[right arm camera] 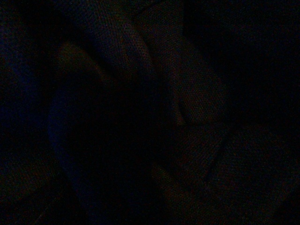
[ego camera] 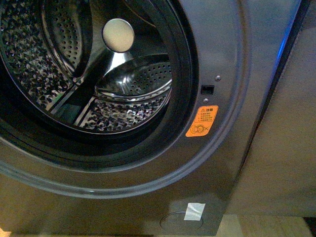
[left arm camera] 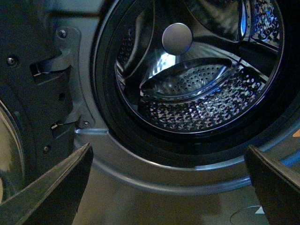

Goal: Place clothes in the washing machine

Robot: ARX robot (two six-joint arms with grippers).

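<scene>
Washing machine point(ego camera: 224, 168): grey front-loader, fills the front view. Its porthole is open and faces the camera. A blue light point(ego camera: 282, 47) glows along its right edge.

Drum point(ego camera: 123, 116): perforated shiny steel, with a raised lifter paddle point(ego camera: 140, 81) across the lower part and a round hub disc point(ego camera: 118, 34) at the back.

Left hand point(left arm camera: 168, 154): level with the lower rim of the porthole and pointing into the drum. Both fingers point(left arm camera: 61, 187) show as dark wedges at the frame corners, spread wide with nothing between them. The door hinge bracket point(left arm camera: 51, 65) sits beside one finger.

Right hand: the wrist view is dark, so I cannot tell its state.

Clothes: at my right hand, their folds filling its wrist view.

Small items on the front panel: orange warning sticker point(ego camera: 202, 121) right of the porthole, latch slot point(ego camera: 207, 89) above it, white tape patch point(ego camera: 194, 211) near the bottom edge.
</scene>
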